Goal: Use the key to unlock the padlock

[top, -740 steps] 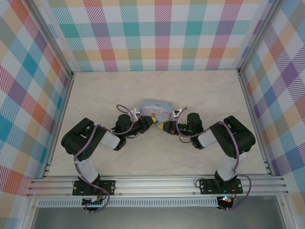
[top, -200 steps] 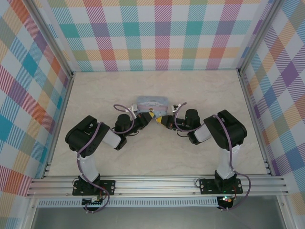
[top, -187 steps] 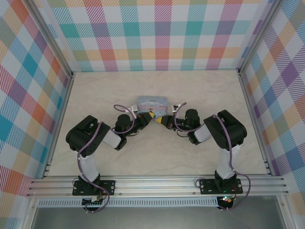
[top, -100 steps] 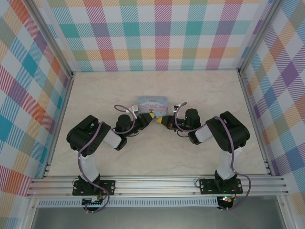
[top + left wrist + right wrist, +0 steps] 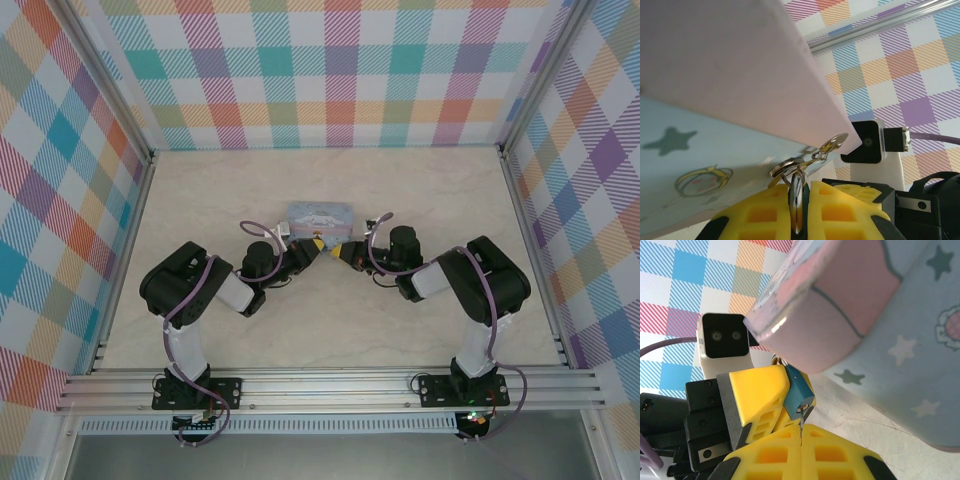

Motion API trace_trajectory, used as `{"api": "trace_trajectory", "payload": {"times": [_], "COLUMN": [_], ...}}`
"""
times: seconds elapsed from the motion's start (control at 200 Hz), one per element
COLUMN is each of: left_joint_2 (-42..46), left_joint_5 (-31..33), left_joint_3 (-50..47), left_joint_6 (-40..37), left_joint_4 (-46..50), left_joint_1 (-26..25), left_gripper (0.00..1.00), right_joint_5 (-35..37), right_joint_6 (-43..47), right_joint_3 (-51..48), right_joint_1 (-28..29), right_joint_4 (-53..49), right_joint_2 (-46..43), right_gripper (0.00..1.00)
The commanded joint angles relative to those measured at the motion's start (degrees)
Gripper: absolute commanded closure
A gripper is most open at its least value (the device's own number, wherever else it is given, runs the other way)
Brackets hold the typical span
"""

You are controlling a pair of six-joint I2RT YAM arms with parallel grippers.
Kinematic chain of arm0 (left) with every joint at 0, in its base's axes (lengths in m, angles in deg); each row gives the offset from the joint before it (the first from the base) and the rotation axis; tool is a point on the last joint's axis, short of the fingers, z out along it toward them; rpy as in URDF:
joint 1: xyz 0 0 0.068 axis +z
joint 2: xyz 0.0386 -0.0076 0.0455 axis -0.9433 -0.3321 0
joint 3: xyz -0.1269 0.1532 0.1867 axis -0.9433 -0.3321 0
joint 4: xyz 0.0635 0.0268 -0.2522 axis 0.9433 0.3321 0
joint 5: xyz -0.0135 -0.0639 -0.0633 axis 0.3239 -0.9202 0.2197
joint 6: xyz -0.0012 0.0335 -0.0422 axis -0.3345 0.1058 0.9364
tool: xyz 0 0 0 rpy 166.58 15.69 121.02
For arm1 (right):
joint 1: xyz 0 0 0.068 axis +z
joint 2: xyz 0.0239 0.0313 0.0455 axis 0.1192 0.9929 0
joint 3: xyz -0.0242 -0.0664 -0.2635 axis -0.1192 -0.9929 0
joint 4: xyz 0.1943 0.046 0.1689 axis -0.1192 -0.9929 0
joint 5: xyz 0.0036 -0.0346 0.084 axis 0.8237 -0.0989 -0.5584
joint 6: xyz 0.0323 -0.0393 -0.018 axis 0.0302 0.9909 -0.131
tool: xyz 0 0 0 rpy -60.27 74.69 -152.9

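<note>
Pale-blue tin (image 5: 318, 213) sits centre in the top view. The left gripper (image 5: 314, 243) and right gripper (image 5: 337, 250) meet at its 6 o'clock edge, reaching in from 8 and 4 o'clock.

In the left wrist view, yellow fingers (image 5: 765, 215) pinch narrowly on the padlock (image 5: 797, 200), seen here as a silvery sliver just below the tin's hasp (image 5: 832, 144), at 12 o'clock.

In the right wrist view, that gripper's fingers are clamped on the key (image 5: 801, 421). The key's tip touches the blue padlock's underside at 12 o'clock.
</note>
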Motion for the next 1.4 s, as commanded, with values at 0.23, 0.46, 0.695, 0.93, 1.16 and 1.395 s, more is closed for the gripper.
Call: {"api": "trace_trajectory", "payload": {"times": [0.23,0.46,0.695,0.93,1.16,1.395], "left_joint_2": [-0.4,0.7,1.3,1.2,0.7,2.5], "left_joint_5": [-2.7,2.1,5.8,3.5,-0.6,-2.1], "left_joint_3": [-0.5,0.2,1.0,0.7,0.0,0.4], "left_joint_6": [1.4,5.5,8.4,6.6,2.6,2.2], "left_joint_4": [-1.5,-1.7,-1.6,-1.5,-2.3,-2.5], "left_joint_1": [-0.7,-1.0,-1.6,-1.6,-1.6,-1.6], "left_gripper": [1.0,1.0,1.0,1.0,1.0,1.0], "right_joint_5": [1.5,3.2,4.3,4.6,3.3,2.1], "right_joint_6": [-1.0,-2.3,-3.3,-3.7,-5.5,-9.0], "right_joint_3": [0.6,-1.2,-1.5,-1.0,-1.0,-0.3], "right_joint_1": [1.6,3.0,4.2,3.9,2.4,1.9], "right_joint_4": [11.2,15.1,17.3,17.9,19.1,19.1], "right_joint_2": [2.2,4.9,6.8,6.4,5.1,5.2], "right_gripper": [0.97,0.98,0.98,0.98,0.98,0.98]}}
